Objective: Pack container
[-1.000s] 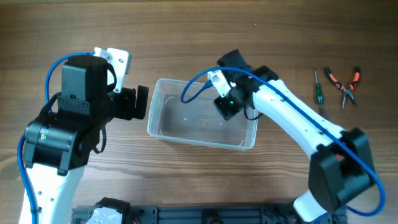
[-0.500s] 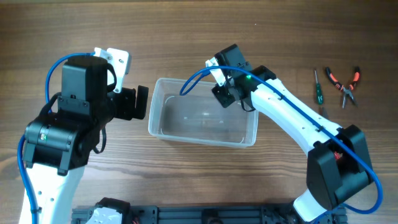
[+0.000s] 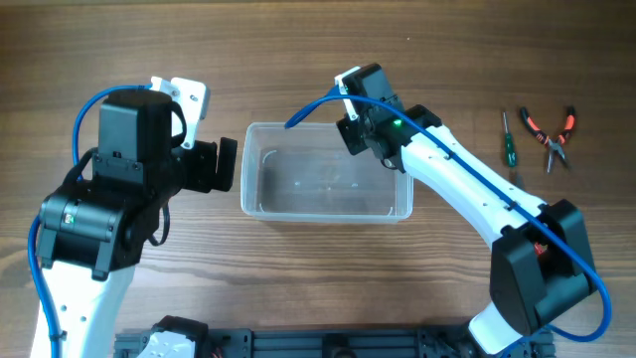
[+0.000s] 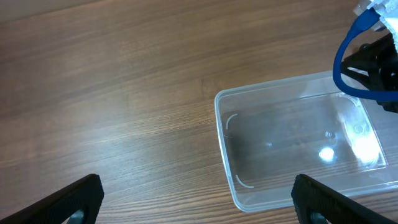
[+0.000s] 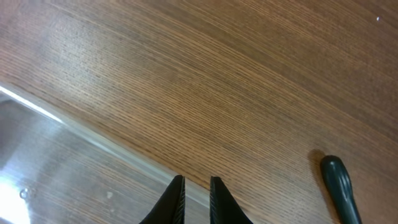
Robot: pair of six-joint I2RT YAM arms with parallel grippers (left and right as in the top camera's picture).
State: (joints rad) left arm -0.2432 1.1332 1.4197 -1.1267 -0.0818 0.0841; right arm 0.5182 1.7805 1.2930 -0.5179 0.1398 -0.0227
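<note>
The container [image 3: 328, 213], a clear plastic tub, lies empty in the middle of the table. It also shows in the left wrist view [image 4: 221, 143] and the right wrist view [image 5: 93, 140]. My right gripper [image 3: 370, 147] is at the tub's far right corner, and its fingers [image 5: 197, 186] are nearly closed over the tub's rim. My left gripper [image 3: 221, 164] is open and empty just left of the tub. In the left wrist view its fingers [image 4: 196, 199] stand wide apart near the tub's left end.
A green screwdriver [image 3: 505, 139] and red-handled pliers [image 3: 552, 132] lie on the table at the far right. A dark tool handle [image 5: 339, 183] shows at the right edge of the right wrist view. The table is brown wood.
My right gripper has moved toward the back of the table with the tub's right corner. The tub has turned and now lies square. The left arm has not moved.
</note>
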